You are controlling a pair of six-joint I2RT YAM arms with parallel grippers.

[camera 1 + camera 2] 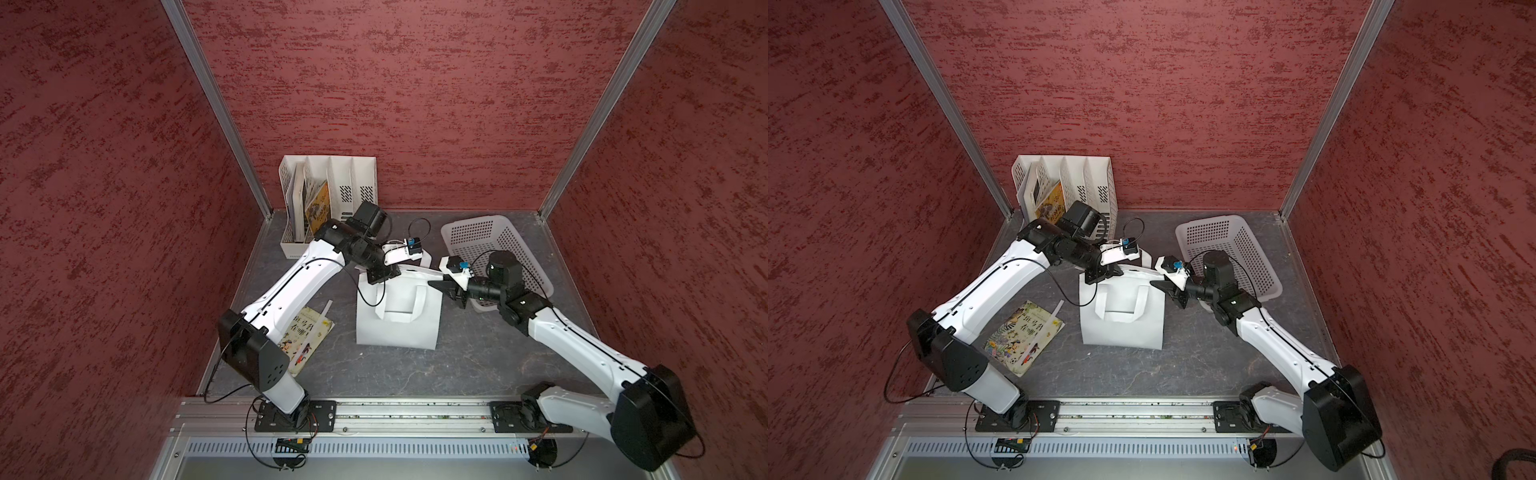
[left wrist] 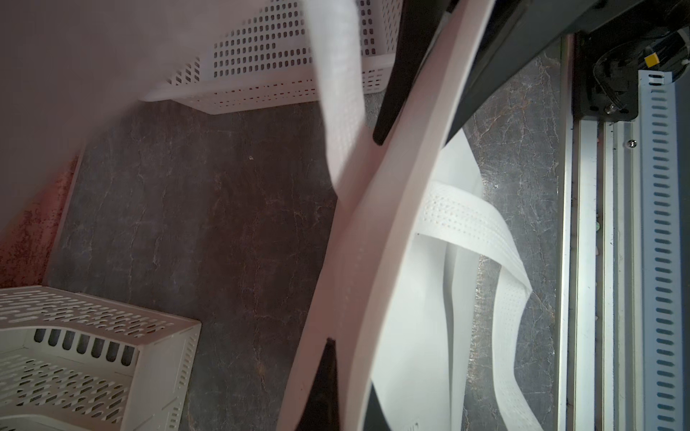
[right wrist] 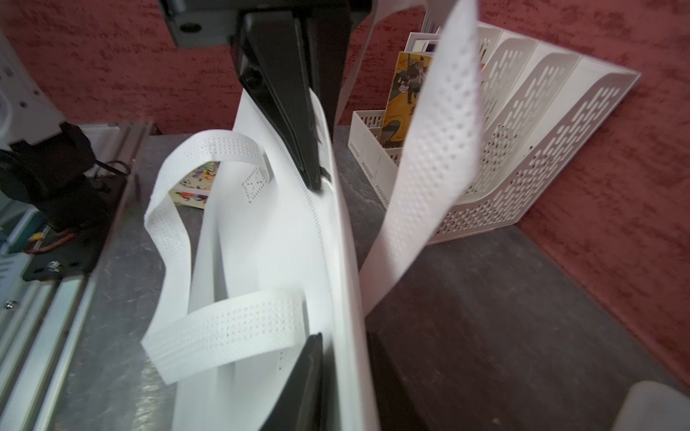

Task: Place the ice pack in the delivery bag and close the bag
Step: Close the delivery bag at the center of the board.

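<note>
Here the delivery bag (image 1: 397, 316) is standing mid-table, flat and unopened, between the far-left file rack (image 1: 328, 199) and far-right basket (image 1: 494, 253). The left gripper (image 1: 380, 276) is pinching the bag's upper rim shut-tight, likely to spread its mouth. The right gripper (image 1: 442, 286) is sitting at the opposite rim, its grip unclear. No ice pack is showing.

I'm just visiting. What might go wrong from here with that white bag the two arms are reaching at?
1. The delivery bag looks nearly flat. Only the left gripper clearly pinches its rim, so the mouth may fall closed or the bag may topple.
2. The loose handle loop lies close to the right gripper and might snag it.
3. No ice pack is in view.
</note>
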